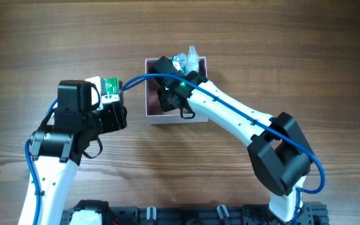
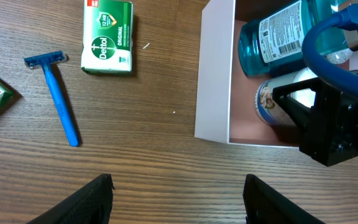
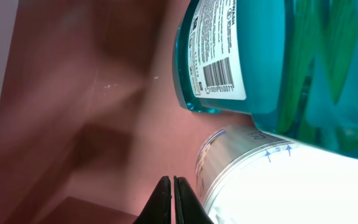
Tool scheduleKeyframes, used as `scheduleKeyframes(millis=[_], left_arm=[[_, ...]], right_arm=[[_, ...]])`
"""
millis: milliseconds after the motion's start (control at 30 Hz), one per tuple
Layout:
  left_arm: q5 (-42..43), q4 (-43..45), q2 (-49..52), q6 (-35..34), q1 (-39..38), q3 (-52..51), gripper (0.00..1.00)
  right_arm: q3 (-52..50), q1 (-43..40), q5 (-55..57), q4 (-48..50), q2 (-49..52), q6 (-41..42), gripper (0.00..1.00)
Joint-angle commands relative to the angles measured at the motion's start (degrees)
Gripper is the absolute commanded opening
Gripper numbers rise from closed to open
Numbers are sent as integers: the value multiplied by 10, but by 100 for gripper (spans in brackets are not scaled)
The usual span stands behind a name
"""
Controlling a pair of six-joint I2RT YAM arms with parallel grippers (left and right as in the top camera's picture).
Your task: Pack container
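The left gripper (image 2: 178,186) hangs spread over the table (image 2: 166,143). Beyond it lie razor (image 2: 59,106) and soap (image 2: 107,37), both outside the container (image 2: 213,74), which sits mid-table near the soap. Inside it the right gripper (image 3: 171,199), tips pressed together and seemingly empty, stands just beside jar (image 3: 272,186) and bottle (image 3: 278,56). It should rise straight up, I judge, brushing neither.
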Motion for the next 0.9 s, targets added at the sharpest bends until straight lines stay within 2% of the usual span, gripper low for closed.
scheduleKeyframes(millis=[0, 233, 533, 600, 667, 700, 733, 767, 833, 867], left_arm=[[-3, -1, 3, 1, -3, 12, 68], [-3, -1, 3, 1, -3, 12, 68], [-3, -1, 3, 1, -3, 12, 68], [-3, -1, 3, 1, -3, 12, 75], [-3, -1, 3, 1, -3, 12, 84], [-3, -1, 3, 1, -3, 12, 88], [-3, -1, 3, 1, -3, 12, 91], [-3, -3, 3, 1, -3, 12, 98], [-3, -7, 3, 1, -3, 12, 100], [-3, -7, 3, 1, -3, 12, 100]], right_arm=[[2, 2, -9, -1, 7, -23, 8], [2, 2, -32, -1, -12, -74, 10], [3, 1, -31, -26, -145, -108, 14], [3, -3, -17, -38, -190, -108, 18], [3, -14, 16, -57, -238, -85, 61], [3, -21, 30, -69, -257, -71, 69], [3, -34, 44, -85, -281, -50, 70], [3, -50, 55, -105, -302, -27, 79], [2, -117, 58, -168, -351, 36, 100], [2, -144, 50, -188, -362, 49, 100]])
